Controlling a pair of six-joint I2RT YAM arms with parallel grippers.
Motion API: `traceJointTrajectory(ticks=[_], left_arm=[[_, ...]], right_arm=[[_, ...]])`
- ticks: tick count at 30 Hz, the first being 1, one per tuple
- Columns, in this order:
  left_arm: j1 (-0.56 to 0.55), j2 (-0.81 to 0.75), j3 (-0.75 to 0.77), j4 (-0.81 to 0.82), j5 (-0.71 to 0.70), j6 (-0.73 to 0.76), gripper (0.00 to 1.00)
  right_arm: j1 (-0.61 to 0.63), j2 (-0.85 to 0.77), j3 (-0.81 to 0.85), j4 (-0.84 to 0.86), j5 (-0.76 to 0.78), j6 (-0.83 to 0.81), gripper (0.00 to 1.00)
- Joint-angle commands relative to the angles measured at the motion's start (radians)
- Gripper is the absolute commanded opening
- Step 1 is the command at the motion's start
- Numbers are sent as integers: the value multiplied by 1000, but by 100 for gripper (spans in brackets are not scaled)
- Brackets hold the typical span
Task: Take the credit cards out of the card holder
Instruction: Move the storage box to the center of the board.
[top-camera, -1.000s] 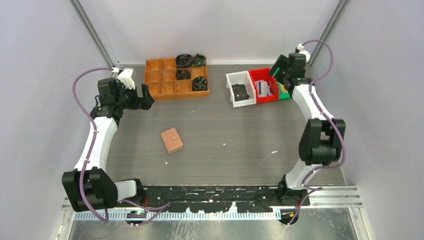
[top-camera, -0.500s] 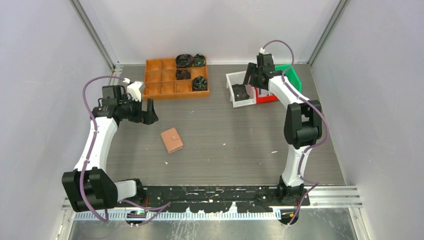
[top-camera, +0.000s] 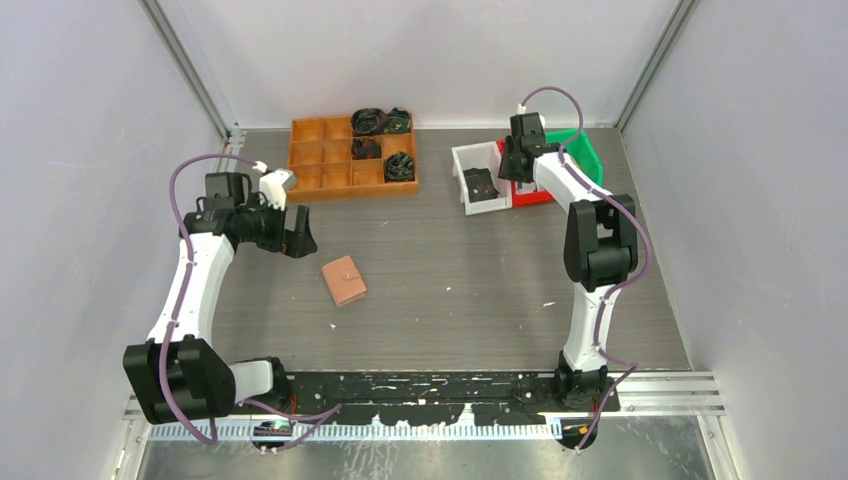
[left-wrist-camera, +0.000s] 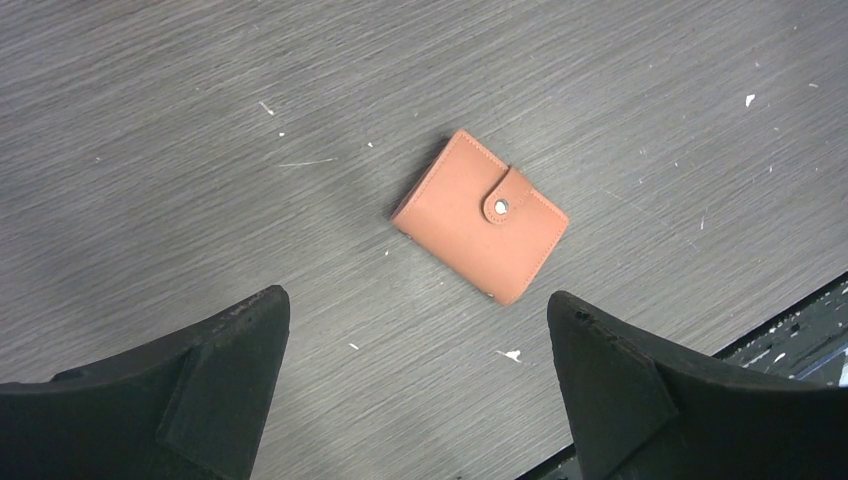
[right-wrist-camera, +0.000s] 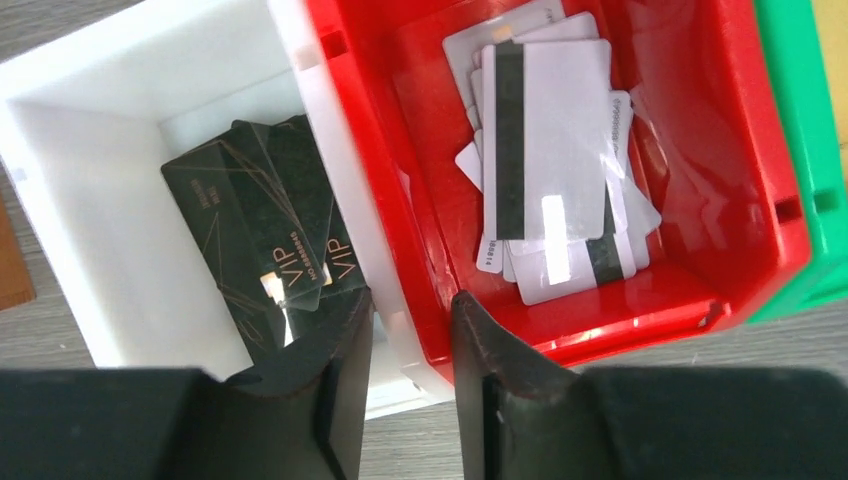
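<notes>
Lying flat on the tabletop (left-wrist-camera: 150, 120), the card holder (left-wrist-camera: 480, 228) sits just ahead of the left end effector (left-wrist-camera: 412, 310), roughly centred between its two fingers. Those fingers stand wide apart, empty, and clear of the leather.

The holder looks light, thin and soft-skinned, so it will likely slide or swivel on the smooth tabletop if pushed from one side. A pinch across its two long edges seems the safest hold. The strap tab (left-wrist-camera: 503, 200) is snapped down, so it probably has to be peeled up while the body is pinned. Any cards inside should be stiff, thin and slippery, best taken by an exposed edge.

The right end effector (right-wrist-camera: 410, 305) has its fingers drawn close with a narrow gap and nothing between them. It hangs over the wall shared by the white bin (right-wrist-camera: 120, 90) and the red bin (right-wrist-camera: 740, 150). Black cards (right-wrist-camera: 250, 230) lie ahead of one finger and white cards (right-wrist-camera: 555, 150) ahead of the other.

With the holder closed, its pockets are hidden, and whether any cards remain inside cannot be told. The green bin (right-wrist-camera: 800, 120) is cut off at the frame edge.
</notes>
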Motion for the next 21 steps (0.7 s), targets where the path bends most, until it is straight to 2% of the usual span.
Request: traceJointTrajectory(ticks=[1,2,6,10,21], left_arm=[[5,-31,41,-24,15,52,100],[6,-30,41,-24,12,56,100],[5,-31,50,-27,2,62,100],[6,-34,48,-26,6,70,100],[6,-41,43,-38,15,80,100]], right_arm=[[26,-13,6,19,51,-10,27],[33,-25,-17,35,65,-4,22],[60,-95,-147,104,115,24,15],[87,-177,-267,157,121,38,12],[240,-392,-519,145,179,128,4]])
